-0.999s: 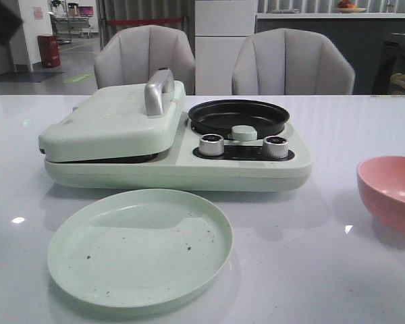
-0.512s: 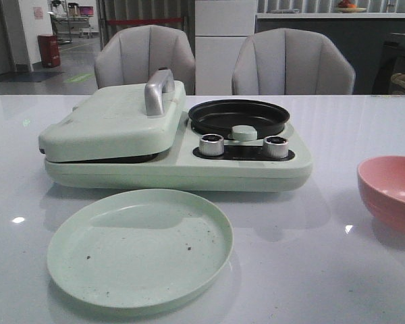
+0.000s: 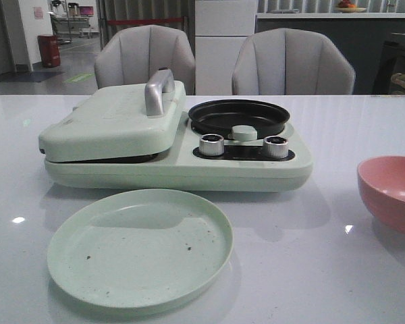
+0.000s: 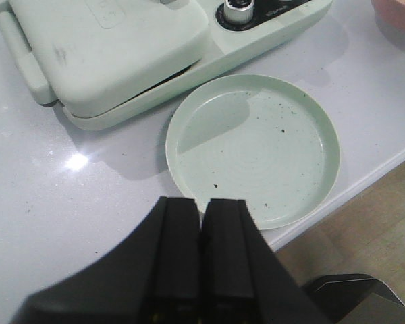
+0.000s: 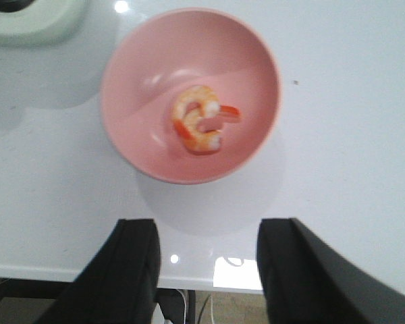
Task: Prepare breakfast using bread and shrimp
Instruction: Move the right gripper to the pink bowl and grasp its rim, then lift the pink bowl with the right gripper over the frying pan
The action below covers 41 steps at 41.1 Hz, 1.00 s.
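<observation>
While the front camera looks over the table, here is the lineup:
Front, cooker: pale green cooker (image 3: 169,145) sits mid-table, lid (image 3: 111,121) down on its left half with a silver handle (image 3: 158,91) on top
Front, pan: black round pan (image 3: 239,117) on the cooker's right half, two silver knobs (image 3: 212,144) in front of it
Front, plate: green plate (image 3: 140,247) just in front of the cooker, only dark specks on it
Front, bowl: pink bowl (image 3: 390,192) at the right edge, well apart from the plate
Front, bread: no slice on show; lid closed, so cannot tell what lies under it
Left wrist, left gripper (image 4: 201,256): fingers pressed together, holding nothing, above the table beside the plate (image 4: 253,148)
Left wrist, cooker (image 4: 115,47): closed lid beyond the plate
Right wrist, right gripper (image 5: 206,270): fingers spread wide, nothing between them, hovering near the bowl (image 5: 135,67)
Right wrist, shrimp (image 5: 199,120): curled orange-and-white, lying in the bowl's middle
</observation>
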Each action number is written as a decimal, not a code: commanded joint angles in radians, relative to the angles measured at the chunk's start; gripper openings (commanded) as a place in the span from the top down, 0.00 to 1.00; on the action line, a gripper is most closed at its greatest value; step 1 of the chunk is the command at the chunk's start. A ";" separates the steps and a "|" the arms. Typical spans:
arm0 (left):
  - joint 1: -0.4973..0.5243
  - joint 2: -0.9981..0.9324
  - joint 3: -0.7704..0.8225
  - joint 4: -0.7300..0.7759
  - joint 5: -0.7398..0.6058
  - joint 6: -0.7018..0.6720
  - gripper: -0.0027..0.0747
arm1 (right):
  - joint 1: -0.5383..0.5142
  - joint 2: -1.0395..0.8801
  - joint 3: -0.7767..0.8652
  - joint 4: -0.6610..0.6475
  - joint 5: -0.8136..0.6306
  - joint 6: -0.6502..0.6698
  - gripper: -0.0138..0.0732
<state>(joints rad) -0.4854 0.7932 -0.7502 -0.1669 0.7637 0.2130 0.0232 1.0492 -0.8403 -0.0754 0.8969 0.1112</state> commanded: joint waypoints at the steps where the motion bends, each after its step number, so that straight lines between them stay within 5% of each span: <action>1: -0.008 -0.007 -0.027 -0.019 -0.069 -0.011 0.84 | -0.090 0.056 -0.045 -0.007 -0.044 0.002 0.33; 9: -0.008 -0.007 -0.027 -0.022 -0.069 -0.011 0.84 | -0.186 0.247 -0.078 0.046 -0.074 -0.054 0.33; 20: -0.008 -0.007 -0.027 -0.022 -0.069 -0.011 0.84 | -0.188 0.492 -0.210 0.156 -0.087 -0.157 0.33; 36: -0.008 -0.007 -0.027 -0.053 -0.063 -0.011 0.84 | -0.188 0.691 -0.343 0.147 -0.111 -0.157 0.34; 41: -0.008 -0.007 -0.027 -0.067 -0.063 -0.011 0.84 | -0.188 0.700 -0.343 0.140 -0.112 -0.157 0.47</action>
<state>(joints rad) -0.4854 0.7932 -0.7502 -0.2046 0.7637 0.2121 -0.1579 1.7894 -1.1509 0.0709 0.8041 -0.0327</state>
